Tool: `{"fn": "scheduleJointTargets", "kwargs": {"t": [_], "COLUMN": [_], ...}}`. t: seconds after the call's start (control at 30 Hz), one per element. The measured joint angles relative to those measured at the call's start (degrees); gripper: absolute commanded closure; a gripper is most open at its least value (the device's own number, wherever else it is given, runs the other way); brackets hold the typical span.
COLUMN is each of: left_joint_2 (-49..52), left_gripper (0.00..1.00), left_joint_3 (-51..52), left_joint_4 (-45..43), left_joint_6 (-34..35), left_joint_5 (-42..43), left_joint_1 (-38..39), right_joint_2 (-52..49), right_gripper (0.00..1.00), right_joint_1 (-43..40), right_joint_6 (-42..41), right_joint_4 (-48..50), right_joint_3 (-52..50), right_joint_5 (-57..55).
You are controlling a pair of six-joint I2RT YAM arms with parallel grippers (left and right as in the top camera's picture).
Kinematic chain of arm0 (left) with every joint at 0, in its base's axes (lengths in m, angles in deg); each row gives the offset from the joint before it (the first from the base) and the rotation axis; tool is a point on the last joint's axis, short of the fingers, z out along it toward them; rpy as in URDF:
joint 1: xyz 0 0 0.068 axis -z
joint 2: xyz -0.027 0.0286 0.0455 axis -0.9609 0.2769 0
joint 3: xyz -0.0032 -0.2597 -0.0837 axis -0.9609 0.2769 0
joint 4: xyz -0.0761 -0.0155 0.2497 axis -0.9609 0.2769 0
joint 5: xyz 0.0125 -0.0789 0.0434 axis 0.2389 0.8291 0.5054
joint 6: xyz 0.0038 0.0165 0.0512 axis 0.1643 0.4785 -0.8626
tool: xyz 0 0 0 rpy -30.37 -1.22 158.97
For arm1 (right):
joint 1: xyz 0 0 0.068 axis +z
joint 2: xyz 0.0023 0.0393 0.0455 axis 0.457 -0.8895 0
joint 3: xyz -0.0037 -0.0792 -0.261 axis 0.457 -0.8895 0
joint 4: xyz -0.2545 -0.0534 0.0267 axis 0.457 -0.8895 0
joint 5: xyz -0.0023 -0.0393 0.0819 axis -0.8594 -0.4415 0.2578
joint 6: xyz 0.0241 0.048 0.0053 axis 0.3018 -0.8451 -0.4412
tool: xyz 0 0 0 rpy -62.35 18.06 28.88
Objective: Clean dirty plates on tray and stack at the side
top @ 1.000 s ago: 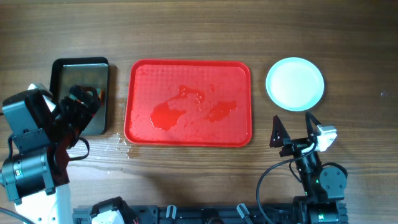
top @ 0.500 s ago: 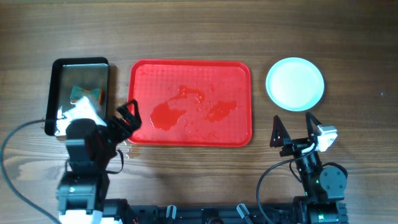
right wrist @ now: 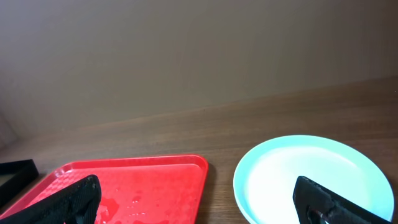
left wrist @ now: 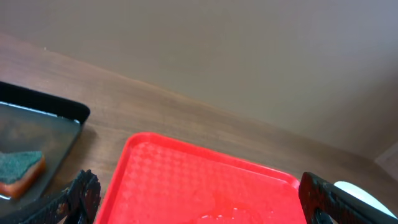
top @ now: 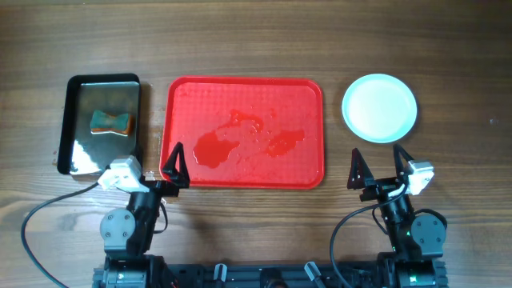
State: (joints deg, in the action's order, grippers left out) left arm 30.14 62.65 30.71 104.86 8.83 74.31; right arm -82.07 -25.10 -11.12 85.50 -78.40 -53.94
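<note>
The red tray [top: 186, 96] lies in the middle of the table with wet patches on its floor and no plates on it. It also shows in the left wrist view [left wrist: 161, 162] and the right wrist view [right wrist: 155, 171]. The pale mint-white plates [top: 380, 108] sit as one stack to the right of the tray, seen also in the right wrist view [right wrist: 298, 171]. My left gripper [top: 152, 168] is open and empty at the tray's front left corner. My right gripper [top: 378, 170] is open and empty just in front of the plates.
A glossy black tray [top: 80, 156] stands left of the red tray, with a green-and-orange sponge [top: 110, 122] in it, also seen in the left wrist view [left wrist: 18, 173]. Water drops lie on the wood near the red tray's front left corner.
My left arm has drawn back from over the black tray to the table's front edge, leaving the sponge in the black tray. The right arm has not moved.
</note>
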Motion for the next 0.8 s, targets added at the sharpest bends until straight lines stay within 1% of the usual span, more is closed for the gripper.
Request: {"fn": "scheduleJointTargets", "kwargs": {"t": [0.13,0.2,0.27,0.3,0.43,0.57,0.8], "left_joint_2": [-1.0,-1.3,-1.7,-2.1,-5.7,-10.2,-10.9], "left_gripper": [0.0,0.0,0.0,0.0,0.0,0.0,0.0], "left_joint_3": [2.6,2.6,2.8,2.8,2.8,2.8,2.8], "left_joint_4": [-1.3,1.8,8.5,8.9,9.1,9.1,9.1], "left_joint_6": [-0.4,-0.6,-0.6,-0.6,-2.8,-3.2,-3.2], "left_joint_5": [0.0,-1.0,-2.1,-2.6,-3.3,-3.3,-3.3], "left_joint_1": [0.0,0.0,0.0,-0.1,-0.5,-0.4,-0.4], "right_joint_2": [0.0,0.0,0.0,0.0,0.0,0.0,0.0], "right_gripper": [0.0,0.0,0.0,0.0,0.0,0.0,0.0], "right_joint_1": [0.0,0.0,0.0,0.0,0.0,0.0,0.0], "right_joint_6": [0.0,0.0,0.0,0.0,0.0,0.0,0.0], "right_joint_4": [0.0,0.0,0.0,0.0,0.0,0.0,0.0], "right_joint_3": [0.0,0.0,0.0,0.0,0.0,0.0,0.0], "right_joint_5": [0.0,0.0,0.0,0.0,0.0,0.0,0.0]}}
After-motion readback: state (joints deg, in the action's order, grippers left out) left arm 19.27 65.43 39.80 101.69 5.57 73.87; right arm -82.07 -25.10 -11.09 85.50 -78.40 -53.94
